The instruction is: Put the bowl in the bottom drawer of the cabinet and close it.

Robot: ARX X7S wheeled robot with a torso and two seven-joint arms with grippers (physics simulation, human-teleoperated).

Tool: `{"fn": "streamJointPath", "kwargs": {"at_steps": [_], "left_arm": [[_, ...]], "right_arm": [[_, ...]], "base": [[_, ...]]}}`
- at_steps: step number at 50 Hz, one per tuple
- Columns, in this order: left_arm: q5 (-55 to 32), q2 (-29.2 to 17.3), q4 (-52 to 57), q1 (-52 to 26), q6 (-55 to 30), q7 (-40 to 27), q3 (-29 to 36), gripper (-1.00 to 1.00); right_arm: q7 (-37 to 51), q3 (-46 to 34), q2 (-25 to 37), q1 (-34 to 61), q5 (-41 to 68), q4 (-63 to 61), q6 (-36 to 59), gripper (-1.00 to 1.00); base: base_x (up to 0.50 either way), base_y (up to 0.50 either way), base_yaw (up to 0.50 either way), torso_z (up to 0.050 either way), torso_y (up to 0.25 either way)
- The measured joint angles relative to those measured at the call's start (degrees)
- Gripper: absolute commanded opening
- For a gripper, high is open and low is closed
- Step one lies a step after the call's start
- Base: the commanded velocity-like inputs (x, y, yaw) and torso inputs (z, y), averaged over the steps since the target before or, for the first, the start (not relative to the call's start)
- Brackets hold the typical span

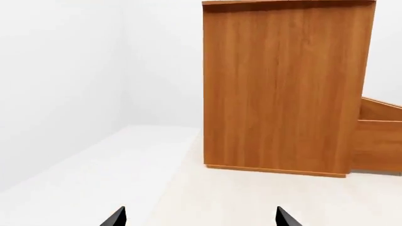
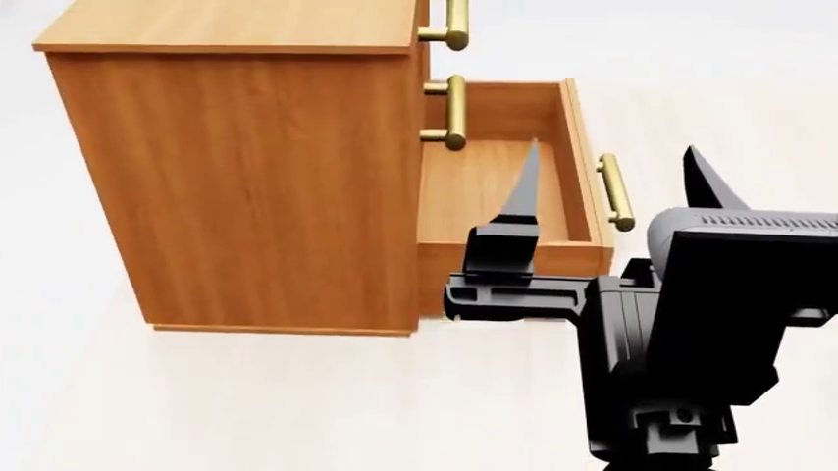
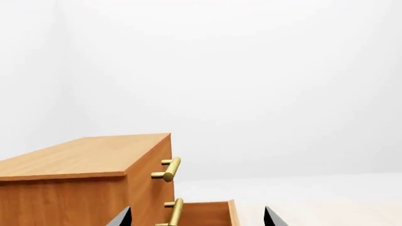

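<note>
The cabinet [image 2: 235,186] is an orange-brown wood chest seen from above and from the side. Its bottom drawer [image 2: 504,103] is pulled out to the right, brass handle [image 2: 615,191] on its front. The drawer floor that shows is bare. My right gripper [image 2: 613,147] hovers open short of the drawer, nothing between its black fingers [image 2: 524,196]. In the right wrist view the right gripper [image 3: 197,217] faces the cabinet [image 3: 75,188] and bottom drawer [image 3: 201,214]. My left gripper [image 1: 201,217] is open and empty, facing the cabinet [image 1: 283,89] side. The bowl is out of view.
Two upper drawers are shut, their brass handles [image 2: 454,113] one above the other. Pale floor [image 2: 262,402] surrounds the cabinet. White walls [image 1: 63,70] stand behind it. The open drawer's side [image 1: 380,141] juts out past the cabinet in the left wrist view.
</note>
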Motion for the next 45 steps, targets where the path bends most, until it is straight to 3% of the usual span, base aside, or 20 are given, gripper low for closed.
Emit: {"fn": "streamJointPath", "kwargs": {"at_steps": [45], "left_arm": [[-0.1,-1.2,-0.38,-0.14,0.79,-1.59,1.05,1.0]], "right_arm": [[1.69,-0.19,0.82,-0.93,2.26,0.95,-1.66,1.0]], "base": [[0.5,0.0,0.0,0.0,0.0]]}}
